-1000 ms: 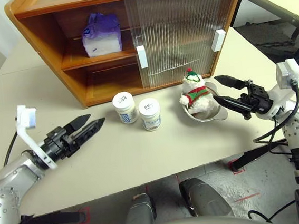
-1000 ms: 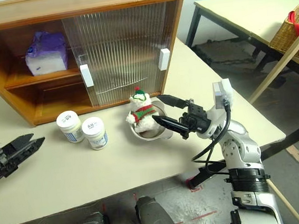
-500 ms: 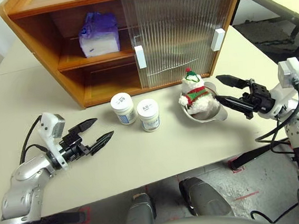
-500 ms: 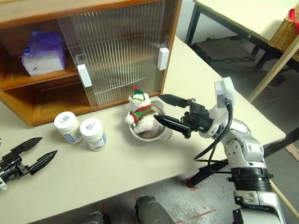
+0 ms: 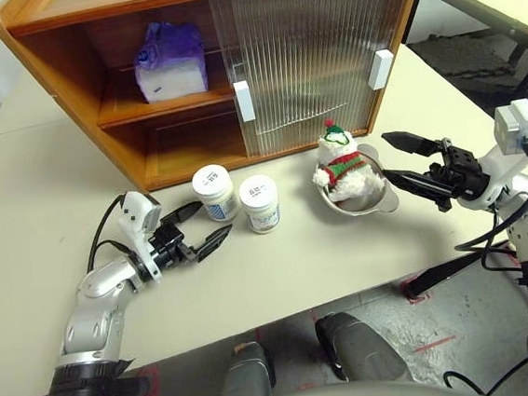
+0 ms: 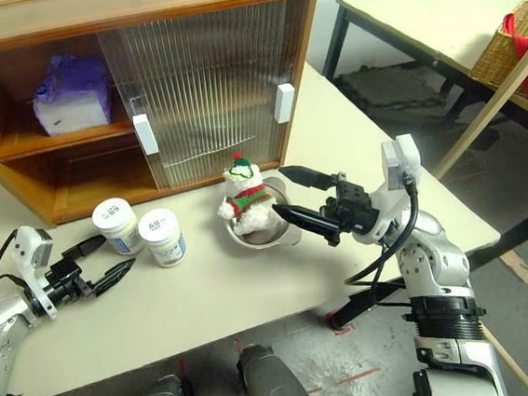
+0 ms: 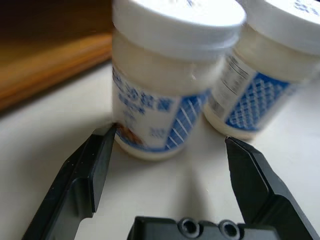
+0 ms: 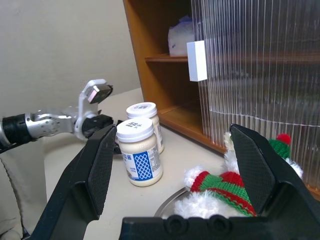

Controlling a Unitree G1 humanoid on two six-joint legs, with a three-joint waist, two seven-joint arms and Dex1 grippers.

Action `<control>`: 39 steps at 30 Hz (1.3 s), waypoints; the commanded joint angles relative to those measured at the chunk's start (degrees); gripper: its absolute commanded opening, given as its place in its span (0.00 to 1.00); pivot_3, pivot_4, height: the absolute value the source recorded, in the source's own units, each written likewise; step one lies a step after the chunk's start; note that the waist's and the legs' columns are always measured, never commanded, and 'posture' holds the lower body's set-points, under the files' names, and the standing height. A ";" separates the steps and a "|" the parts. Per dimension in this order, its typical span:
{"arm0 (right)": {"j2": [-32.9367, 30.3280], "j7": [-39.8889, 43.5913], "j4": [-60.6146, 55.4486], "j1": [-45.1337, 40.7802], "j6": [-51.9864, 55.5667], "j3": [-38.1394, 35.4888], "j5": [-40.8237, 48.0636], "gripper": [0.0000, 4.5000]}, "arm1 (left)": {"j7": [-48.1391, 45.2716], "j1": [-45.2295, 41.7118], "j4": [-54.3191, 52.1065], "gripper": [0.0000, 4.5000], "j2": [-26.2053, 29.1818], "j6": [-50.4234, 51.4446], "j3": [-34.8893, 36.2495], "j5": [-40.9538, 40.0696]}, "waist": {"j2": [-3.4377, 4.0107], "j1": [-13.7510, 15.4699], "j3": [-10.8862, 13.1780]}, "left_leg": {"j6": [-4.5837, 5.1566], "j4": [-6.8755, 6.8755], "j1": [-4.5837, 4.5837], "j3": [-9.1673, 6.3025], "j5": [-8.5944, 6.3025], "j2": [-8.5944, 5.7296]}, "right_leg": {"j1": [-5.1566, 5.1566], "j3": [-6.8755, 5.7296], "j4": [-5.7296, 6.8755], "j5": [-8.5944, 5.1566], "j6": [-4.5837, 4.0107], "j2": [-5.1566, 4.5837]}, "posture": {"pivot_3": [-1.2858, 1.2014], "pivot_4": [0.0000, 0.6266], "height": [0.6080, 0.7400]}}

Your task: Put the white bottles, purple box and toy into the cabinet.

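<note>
Since the earlier frame, the left gripper [image 5: 199, 225] has advanced low across the table [image 5: 20, 193] to the white bottles [image 5: 239, 198]; its jaws stand wide, empty, tips at the nearer bottle. Right gripper [image 5: 393, 159] remains stationary, jaws wide and empty, beside the steel bowl [image 5: 377, 203] containing the toy [image 5: 342, 163]. Purple box [image 5: 169, 61] rests on the cabinet [image 5: 63, 58] shelf.
</note>
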 commanded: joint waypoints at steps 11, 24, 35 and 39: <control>-1.69 0.22 -0.39 -0.75 0.71 0.04 -0.22 1.00 | 2.35 -4.27 6.23 0.79 -4.28 0.35 -4.77 3.05 | 0.00 0.02 0.00 | 0.12 0.03 -0.06 -0.01 0.02 -0.04 | 0.16 0.02 -0.02 -0.12 0.22 -0.01 | 0.41 0.18 1.00; -1.61 -0.07 -0.34 -0.78 0.92 0.44 -0.38 1.00 | 6.42 -6.60 6.88 0.69 -6.85 -1.19 -3.30 3.51 | -0.01 0.21 0.01 | 0.21 0.12 0.34 -0.05 0.05 -0.18 | 0.66 0.02 -0.04 -0.48 0.87 -0.06 | 0.41 0.19 1.00; -0.75 0.03 0.56 -2.12 0.87 1.12 -0.72 1.00 | 16.77 -12.80 6.55 0.69 -7.96 1.93 1.10 2.83 | -0.17 0.44 0.14 | 0.20 0.11 0.31 -0.03 0.05 -0.20 | 0.65 0.00 -0.06 -0.49 0.87 -0.02 | 0.41 0.19 1.00; -0.46 0.08 0.53 -2.42 0.89 1.30 -0.77 1.00 | 19.97 -16.57 9.45 0.69 -8.66 1.50 1.00 4.34 | -0.20 0.71 0.16 | 0.24 0.11 0.31 -0.01 0.03 -0.25 | 0.68 0.02 -0.10 -0.30 0.57 -0.04 | 0.41 0.19 1.00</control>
